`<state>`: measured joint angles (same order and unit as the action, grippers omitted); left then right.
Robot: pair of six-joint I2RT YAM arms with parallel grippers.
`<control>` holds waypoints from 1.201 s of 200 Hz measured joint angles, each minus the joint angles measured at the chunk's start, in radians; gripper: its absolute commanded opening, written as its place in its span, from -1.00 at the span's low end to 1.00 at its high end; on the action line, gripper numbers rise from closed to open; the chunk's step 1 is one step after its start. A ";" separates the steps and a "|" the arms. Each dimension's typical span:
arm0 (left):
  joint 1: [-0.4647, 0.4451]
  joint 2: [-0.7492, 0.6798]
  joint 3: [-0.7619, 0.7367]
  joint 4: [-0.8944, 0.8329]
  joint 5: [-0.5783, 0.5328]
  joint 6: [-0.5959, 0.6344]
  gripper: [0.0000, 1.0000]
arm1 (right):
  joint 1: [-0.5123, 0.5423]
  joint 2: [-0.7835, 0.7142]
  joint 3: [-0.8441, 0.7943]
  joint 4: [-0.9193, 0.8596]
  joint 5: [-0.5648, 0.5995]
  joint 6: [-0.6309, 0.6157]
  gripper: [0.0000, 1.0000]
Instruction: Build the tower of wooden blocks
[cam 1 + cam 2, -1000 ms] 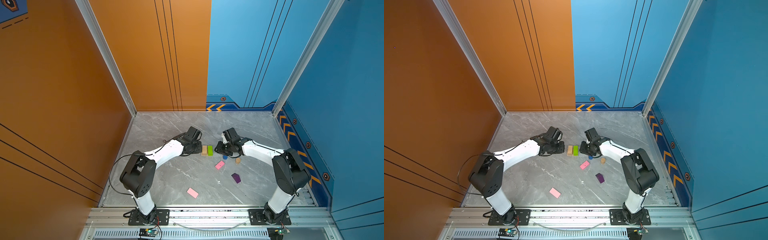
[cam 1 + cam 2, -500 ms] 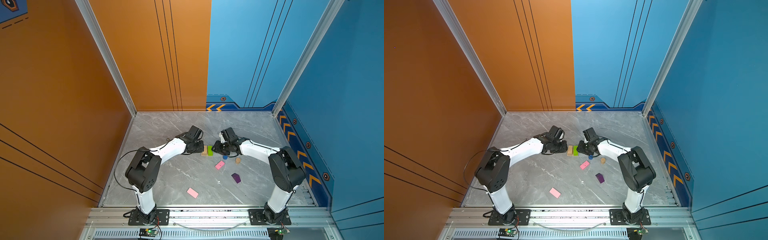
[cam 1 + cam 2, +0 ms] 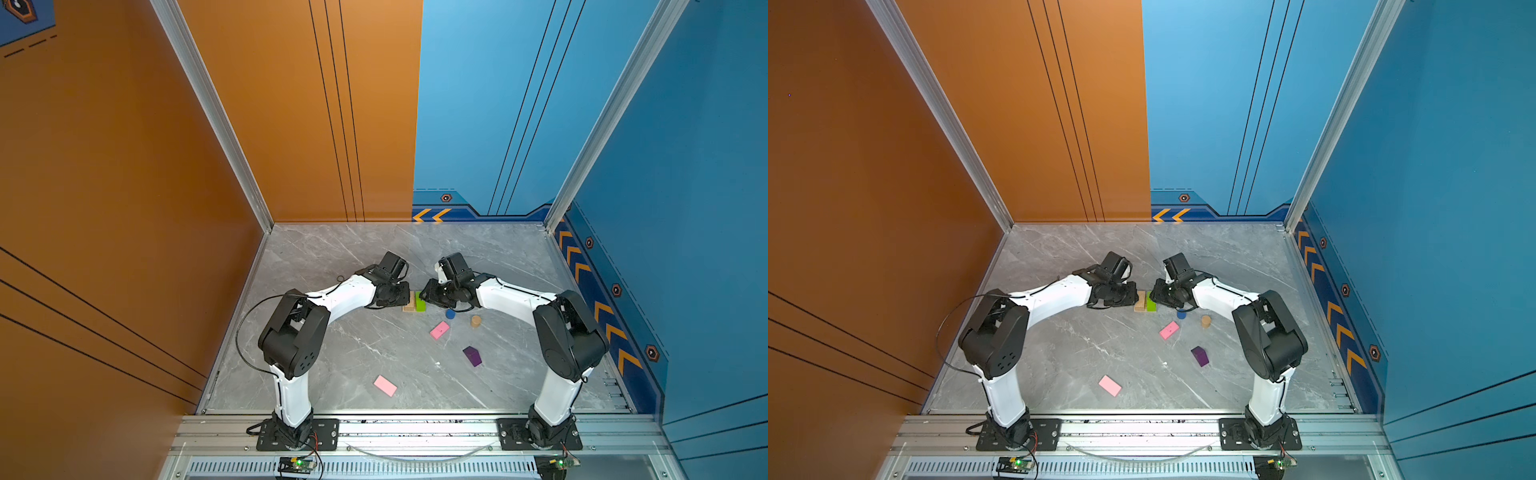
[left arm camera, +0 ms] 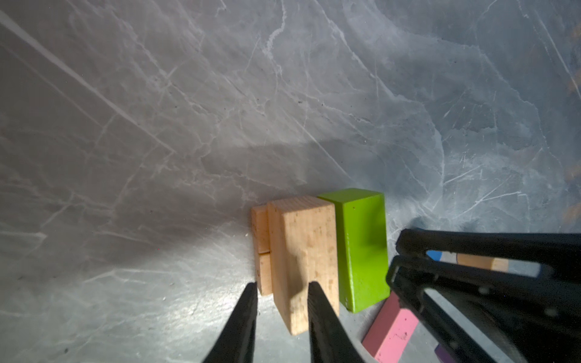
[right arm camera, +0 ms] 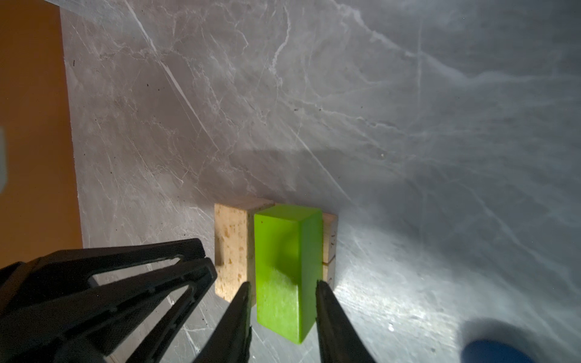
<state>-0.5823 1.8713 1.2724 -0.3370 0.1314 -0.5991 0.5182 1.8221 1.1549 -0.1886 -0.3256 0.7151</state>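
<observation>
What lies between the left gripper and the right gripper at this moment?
The tan bar and the lime-green bar, side by side and touching, fill the stretch between the left gripper and the right gripper. Both top views show it.

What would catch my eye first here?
Two white arms curve inward so the left gripper and right gripper almost meet mid-floor, one straddling a tan bar, the other a lime-green bar beside it. Bright loose blocks dot the grey floor nearby: a pink slab, a blue cylinder, a tan cylinder, a purple block and a second pink slab.
</observation>
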 measured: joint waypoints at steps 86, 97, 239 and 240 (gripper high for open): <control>0.000 0.023 0.014 0.015 0.019 -0.003 -0.49 | 0.000 0.015 0.004 0.002 -0.015 0.007 -0.41; 0.000 0.023 0.015 0.015 0.020 -0.003 -0.52 | 0.000 0.018 0.004 0.002 -0.016 0.008 -0.41; 0.000 0.023 0.018 0.016 0.035 -0.004 -0.61 | 0.008 0.026 0.004 0.002 -0.019 0.019 -0.52; 0.000 0.024 0.018 0.016 0.035 -0.004 -0.61 | 0.008 0.026 0.004 0.002 -0.019 0.019 -0.52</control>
<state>-0.5827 1.8950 1.2903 -0.3214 0.1669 -0.6029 0.5259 1.8477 1.1587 -0.1864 -0.3447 0.7338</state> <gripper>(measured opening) 0.198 0.240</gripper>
